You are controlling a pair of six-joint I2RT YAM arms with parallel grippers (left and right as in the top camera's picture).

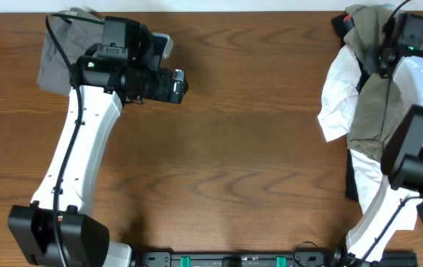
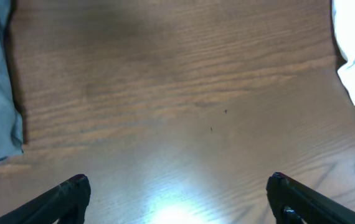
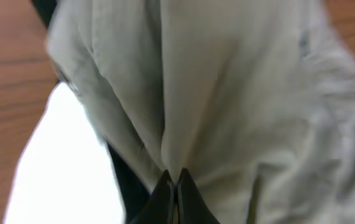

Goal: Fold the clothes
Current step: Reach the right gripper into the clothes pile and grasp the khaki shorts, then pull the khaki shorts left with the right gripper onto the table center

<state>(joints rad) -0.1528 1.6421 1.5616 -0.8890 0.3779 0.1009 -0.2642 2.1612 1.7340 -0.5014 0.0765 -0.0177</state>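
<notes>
1. Currently the step in hand looks like the pick-up: the right gripper has its fingers pinched together on a fold of the khaki shorts, which hang bunched from it over the white T-shirt at the right side of the table
2. Meanwhile the left gripper stands wide apart and holds nothing, above the wood near the grey shorts at far left
3. Folding proper has not begun, I judge, since the khaki shorts are not yet laid flat
4. Next, the move calls for carrying them to the middle of the table, away from the T-shirt, and spreading them out, probably with the left gripper taking a second corner
</notes>
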